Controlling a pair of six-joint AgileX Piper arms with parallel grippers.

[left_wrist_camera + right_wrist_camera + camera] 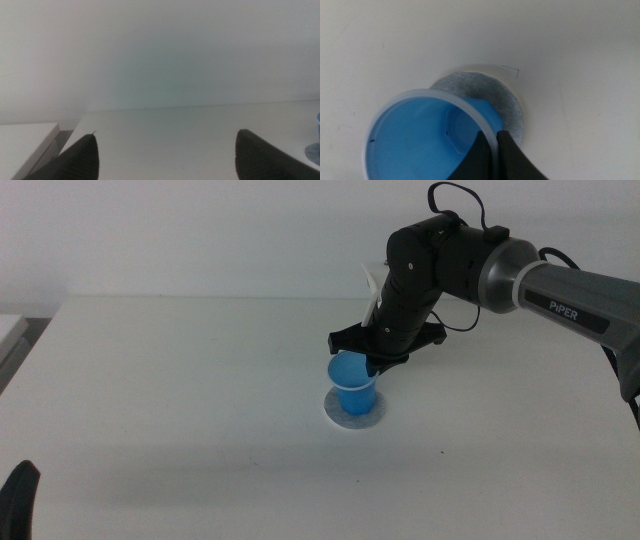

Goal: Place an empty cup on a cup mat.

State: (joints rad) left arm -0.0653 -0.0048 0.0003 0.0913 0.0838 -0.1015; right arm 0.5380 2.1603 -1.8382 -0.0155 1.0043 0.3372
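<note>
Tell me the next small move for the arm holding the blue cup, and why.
Probably open the right gripper and lift clear. Its jaws pinch the rim of the cup, which stands upright over the cup mat and appears to rest on it. The left gripper waits at the table's near edge.

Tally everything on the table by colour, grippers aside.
Blue: 1, the cup, pinched at its rim by the right gripper
Grey: 1, the cup mat under it
Total: 2
The left gripper waits open, away from both.
</note>
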